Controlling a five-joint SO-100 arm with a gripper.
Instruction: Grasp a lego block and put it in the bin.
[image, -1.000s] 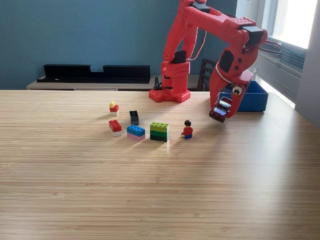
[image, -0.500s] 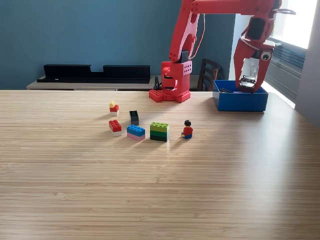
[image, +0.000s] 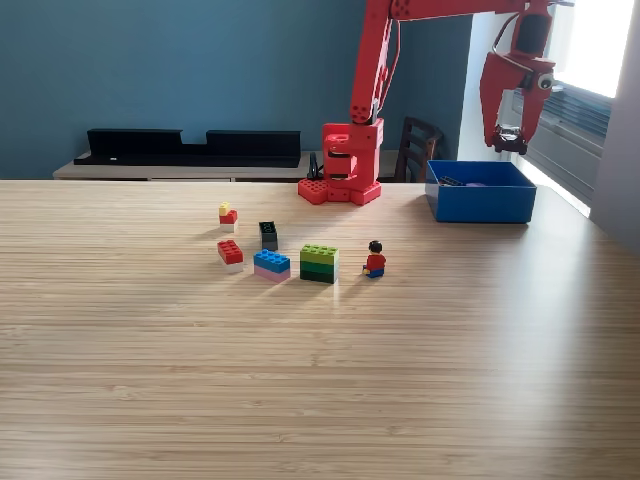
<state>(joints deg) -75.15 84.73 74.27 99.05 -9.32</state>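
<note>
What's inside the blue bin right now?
From the exterior view, the blue bin shows only a dark piece near its back left corner and a faint purplish shape beside it. The front wall hides the floor, so other contents can't be told.

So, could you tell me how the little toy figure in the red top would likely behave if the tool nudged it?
The small plastic toy figure with black hair and red top stands upright on a narrow base, so it would probably tip. It looks rigid and light, likely to slide on the smooth wooden table.
</note>
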